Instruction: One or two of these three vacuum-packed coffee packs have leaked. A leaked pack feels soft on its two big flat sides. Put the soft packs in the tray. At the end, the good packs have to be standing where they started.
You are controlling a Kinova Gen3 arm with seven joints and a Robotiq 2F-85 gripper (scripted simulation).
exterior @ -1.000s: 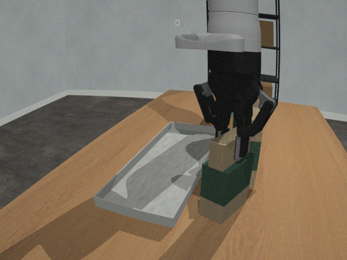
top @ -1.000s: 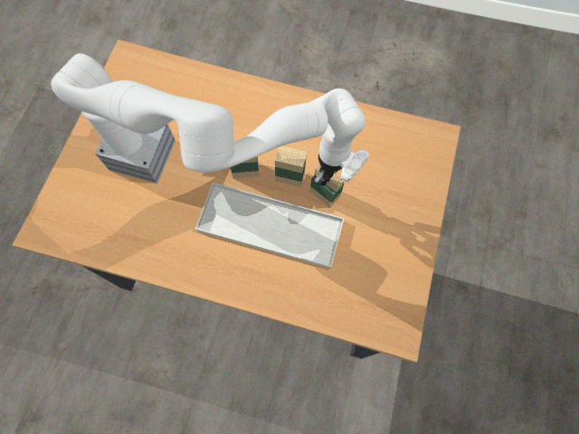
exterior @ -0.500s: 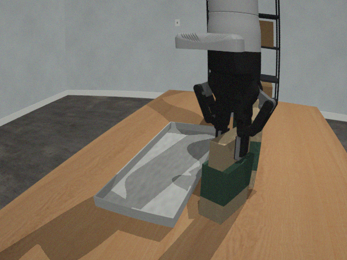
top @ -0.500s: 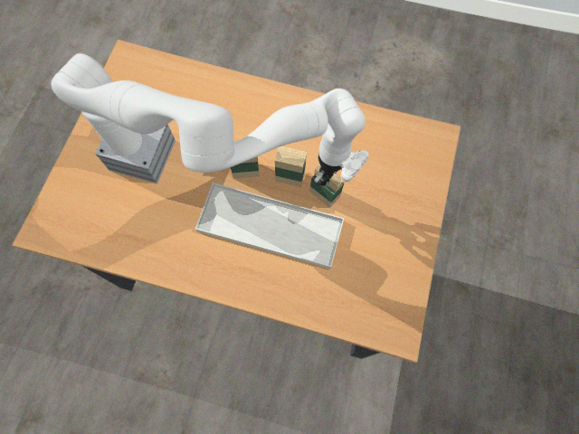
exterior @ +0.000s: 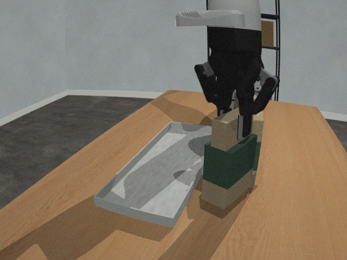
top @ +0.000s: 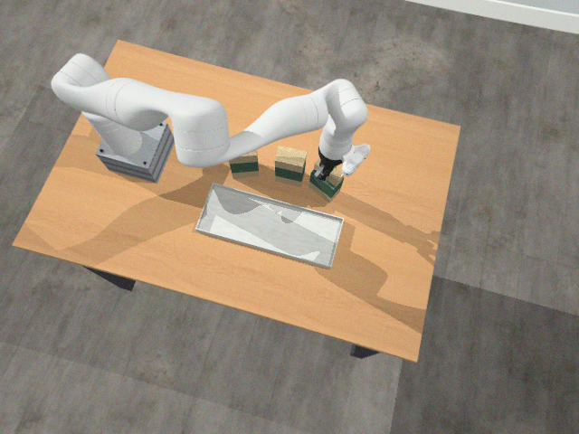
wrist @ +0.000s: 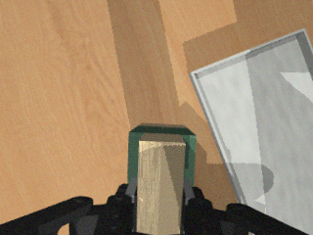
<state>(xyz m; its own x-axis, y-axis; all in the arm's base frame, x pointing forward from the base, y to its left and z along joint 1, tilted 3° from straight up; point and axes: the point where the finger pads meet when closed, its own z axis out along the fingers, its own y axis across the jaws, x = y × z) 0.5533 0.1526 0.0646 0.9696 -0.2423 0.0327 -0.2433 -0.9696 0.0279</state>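
Clamped on the upper sides of the end coffee pack [exterior: 228, 159], which stood beside the tray [exterior: 134, 208], the gripper [exterior: 233, 124] seemed to need a steady, gentle squeeze to judge softness without tipping it.

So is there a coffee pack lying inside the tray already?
No, the tray holds no pack; two stand on the table behind it, one is in the hand.

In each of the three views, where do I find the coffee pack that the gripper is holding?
Top: rightmost coffee pack of the row, under the gripper.
Exterior: centre, the pack right of the tray.
Wrist: bottom centre, between the fingers.
Shared landmark: the grey tray.
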